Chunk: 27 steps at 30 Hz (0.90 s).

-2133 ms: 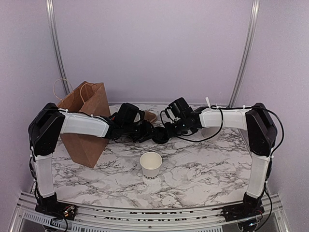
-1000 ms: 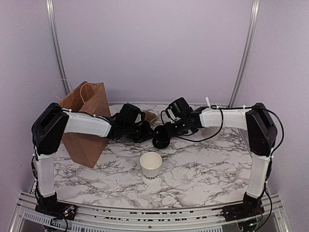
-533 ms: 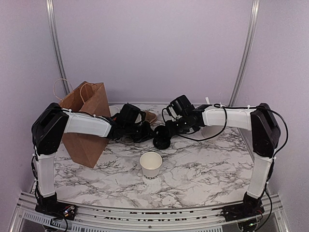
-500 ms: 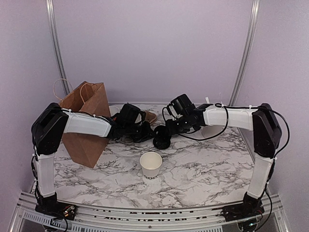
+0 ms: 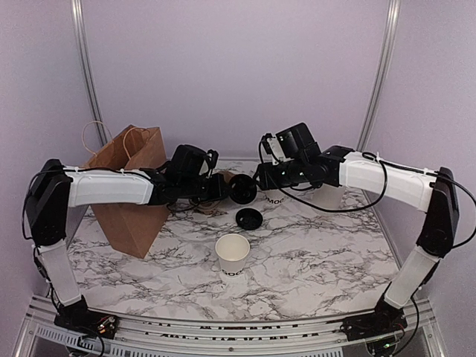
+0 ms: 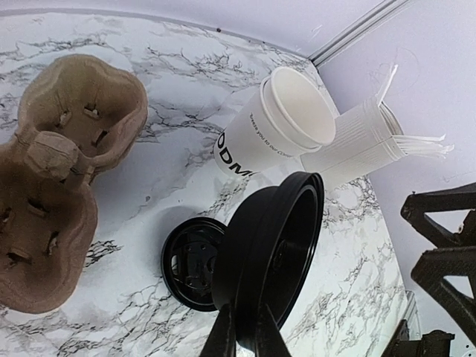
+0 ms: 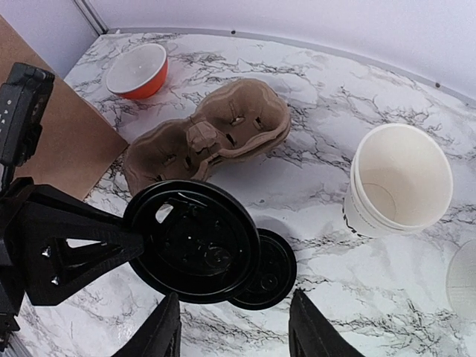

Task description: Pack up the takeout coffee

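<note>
Underneath, grey-veined marble table; lilac walls behind.

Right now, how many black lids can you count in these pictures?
2. One lid stands on edge, pinched in the left gripper; the other lid lies flat on the table below it. More may be hidden.

Bright, even, diffuse light from above. Soft, faint shadows on the bench just beside the near cup. Dull sheen on the raised lid. Top view sharp; wrist views wide-angled, curved at edges, closest foreground soft.
</note>
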Each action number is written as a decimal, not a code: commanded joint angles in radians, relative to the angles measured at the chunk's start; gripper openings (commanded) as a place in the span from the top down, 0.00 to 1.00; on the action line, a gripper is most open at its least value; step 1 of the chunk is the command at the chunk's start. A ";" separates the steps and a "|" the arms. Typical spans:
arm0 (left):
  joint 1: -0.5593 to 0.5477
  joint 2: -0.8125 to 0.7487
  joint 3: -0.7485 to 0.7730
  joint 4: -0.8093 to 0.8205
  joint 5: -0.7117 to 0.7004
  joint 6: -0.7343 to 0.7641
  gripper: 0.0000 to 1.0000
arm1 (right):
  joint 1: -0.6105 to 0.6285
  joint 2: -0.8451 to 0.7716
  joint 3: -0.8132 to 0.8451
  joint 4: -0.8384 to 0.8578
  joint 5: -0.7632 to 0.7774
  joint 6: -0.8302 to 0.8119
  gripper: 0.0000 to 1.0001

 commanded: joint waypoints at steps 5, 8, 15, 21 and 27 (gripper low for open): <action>-0.085 -0.187 -0.087 -0.095 -0.243 0.235 0.96 | 0.012 -0.076 0.053 -0.012 -0.039 0.000 0.52; -0.129 -0.233 -0.110 -0.131 -0.347 0.302 0.96 | 0.013 -0.095 0.029 0.012 -0.051 0.005 0.52; -0.217 -0.328 -0.169 -0.185 -0.558 0.407 0.96 | 0.009 -0.136 -0.021 0.056 -0.087 0.027 0.53; -0.332 -0.379 -0.214 -0.191 -0.800 0.534 0.96 | 0.003 -0.181 -0.056 0.104 -0.226 0.064 0.52; -0.455 -0.359 -0.244 -0.085 -1.118 0.767 0.96 | 0.004 -0.207 -0.063 0.160 -0.390 0.128 0.51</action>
